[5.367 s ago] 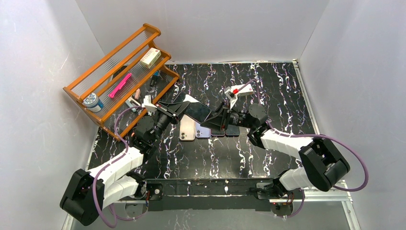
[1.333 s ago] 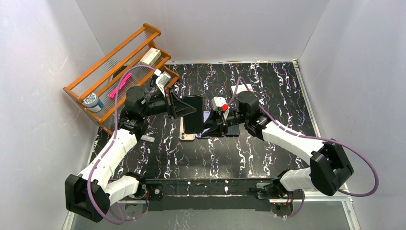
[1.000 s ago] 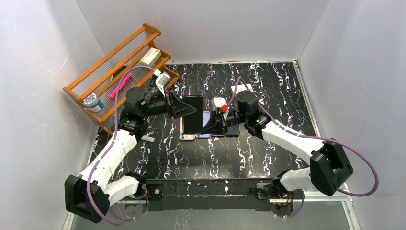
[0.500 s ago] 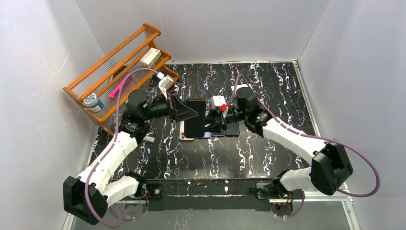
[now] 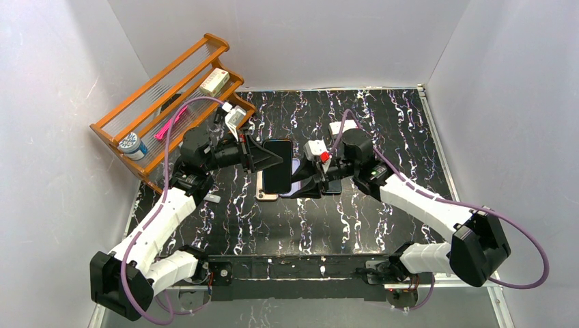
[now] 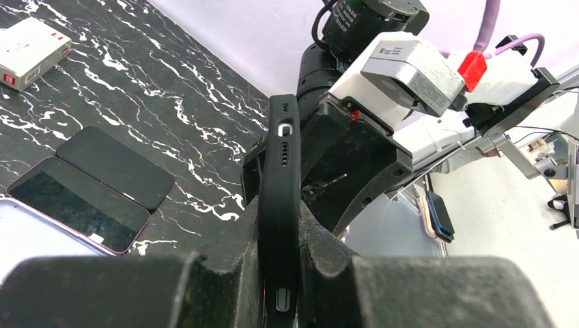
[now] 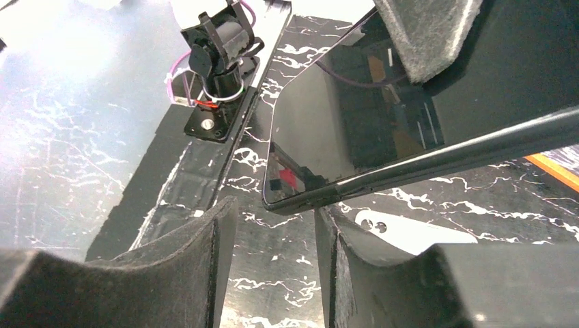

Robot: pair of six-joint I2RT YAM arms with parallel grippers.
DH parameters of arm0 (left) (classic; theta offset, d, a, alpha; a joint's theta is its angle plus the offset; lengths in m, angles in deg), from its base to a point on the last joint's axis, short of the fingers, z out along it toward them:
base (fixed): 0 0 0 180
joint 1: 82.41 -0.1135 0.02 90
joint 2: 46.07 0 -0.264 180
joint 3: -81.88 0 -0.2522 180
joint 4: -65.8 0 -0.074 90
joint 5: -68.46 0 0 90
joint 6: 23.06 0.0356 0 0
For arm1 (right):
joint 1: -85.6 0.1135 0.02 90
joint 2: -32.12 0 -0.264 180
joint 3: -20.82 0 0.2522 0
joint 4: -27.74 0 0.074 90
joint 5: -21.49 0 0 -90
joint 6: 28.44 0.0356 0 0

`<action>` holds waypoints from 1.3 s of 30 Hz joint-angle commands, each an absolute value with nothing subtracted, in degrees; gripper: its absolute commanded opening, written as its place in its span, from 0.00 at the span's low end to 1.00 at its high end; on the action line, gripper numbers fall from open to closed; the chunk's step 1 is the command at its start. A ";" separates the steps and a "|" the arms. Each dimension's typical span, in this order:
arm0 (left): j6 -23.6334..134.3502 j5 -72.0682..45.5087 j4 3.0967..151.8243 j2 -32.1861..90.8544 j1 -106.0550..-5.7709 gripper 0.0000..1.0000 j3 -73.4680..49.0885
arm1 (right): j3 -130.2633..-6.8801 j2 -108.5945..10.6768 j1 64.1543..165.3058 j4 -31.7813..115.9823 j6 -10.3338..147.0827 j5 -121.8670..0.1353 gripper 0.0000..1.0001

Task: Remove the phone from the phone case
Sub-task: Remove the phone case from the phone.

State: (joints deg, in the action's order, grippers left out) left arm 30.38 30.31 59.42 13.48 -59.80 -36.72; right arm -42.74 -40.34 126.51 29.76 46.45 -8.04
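Over the black, white-veined marble-look table (image 5: pixel 382 123), with the orange wooden slatted rack (image 5: pixel 171 85) off at ten o'clock, the two arms meet near the middle. The step in hand looks to me like a peel. One side has to pin the black rubbery phone case (image 6: pixel 281 178) while the other works the glossy black slab phone (image 7: pixel 382 116) free at a corner. To do it well, I'd have the pinning grip stay on the case's rim and off the glass. The free fingers should bite only the phone's exposed corner and lever outward toward three o'clock. A pull on the whole bundle would just drag it loose.

The cased phone is held up off the table, screen up, above a row of spare handsets (image 5: pixel 273 190) lying flat at its six o'clock. The left gripper (image 6: pixel 280 273) reaches in from nine o'clock, its jaws clenched hard on the case's two faces. The right gripper (image 7: pixel 273 225) comes in from three o'clock. Its jaws are parted and hold nothing, with the phone's lower corner hanging just over the gap. I can't tell whether it touches either pad.
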 commanded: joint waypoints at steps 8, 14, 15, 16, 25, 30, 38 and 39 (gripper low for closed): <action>27.54 29.70 51.58 11.10 -59.58 0.00 -36.66 | -44.15 -41.90 126.80 22.66 54.77 -5.03 0.46; 25.85 29.18 50.28 11.52 -59.16 0.00 -36.55 | -44.49 -42.50 126.80 22.39 54.92 -4.78 0.35; 25.59 29.17 50.10 11.62 -58.98 0.00 -36.55 | -44.52 -42.50 126.82 22.35 54.78 -4.91 0.33; 25.36 29.17 49.98 11.67 -58.81 0.00 -36.56 | -44.53 -42.50 126.82 22.37 54.60 -5.10 0.30; 23.26 29.43 49.77 11.64 -58.07 0.00 -36.49 | -45.61 -42.96 126.80 23.00 52.09 -6.76 0.08; 20.34 29.61 49.77 12.47 -57.73 0.00 -36.09 | -46.73 -43.11 126.78 24.02 47.92 -7.91 0.01; 17.19 29.94 49.85 14.19 -56.78 0.00 -36.54 | -49.81 -43.58 126.81 28.27 38.85 -12.01 0.01; 16.93 30.01 49.86 14.37 -56.68 0.00 -36.50 | -50.18 -43.71 126.80 28.92 37.89 -12.62 0.01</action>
